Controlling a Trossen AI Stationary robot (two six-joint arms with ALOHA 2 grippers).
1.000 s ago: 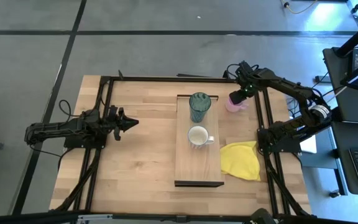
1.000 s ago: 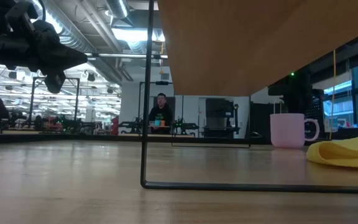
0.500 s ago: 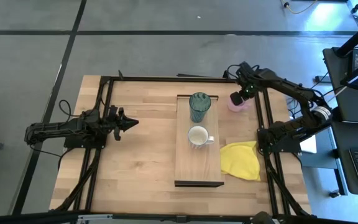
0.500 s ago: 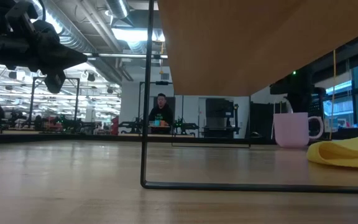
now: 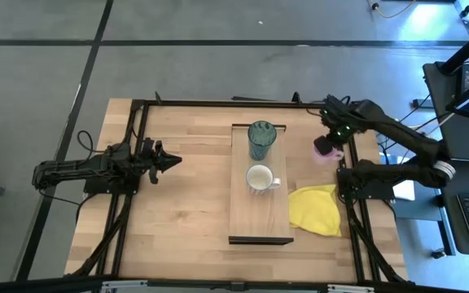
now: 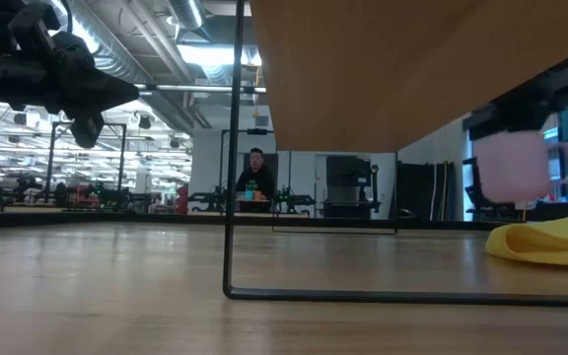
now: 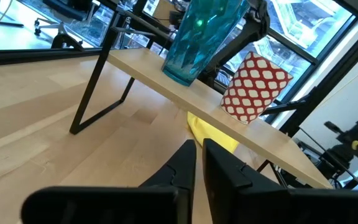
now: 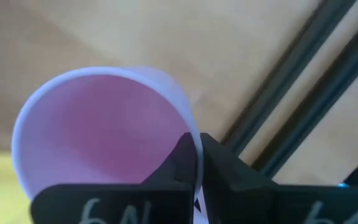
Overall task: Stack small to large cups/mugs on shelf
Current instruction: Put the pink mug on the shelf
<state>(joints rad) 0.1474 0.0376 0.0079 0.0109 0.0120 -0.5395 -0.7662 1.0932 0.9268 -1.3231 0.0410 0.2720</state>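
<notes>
My left claw (image 5: pixel 172 161) hovers over the left part of the table (image 5: pixel 186 220), fingers pressed together and empty, pointing toward the shelf (image 5: pixel 259 207). The left arm lies stretched out low and level. On the shelf stand the teal tumbler (image 5: pixel 260 139) at the far end and the white mug (image 5: pixel 260 177) near the middle, its handle toward the right; its side shows a rounded pattern of red and white. Right of the shelf a yellow cloth (image 5: pixel 316 208) lies on the table. My right arm reaches in from the right edge. My right claw (image 5: pixel 330 143) is clenched on the rim of the pink mug (image 6: pixel 513 165), one finger inside, and the mug hangs clear above the table, just beyond the cloth.
</notes>
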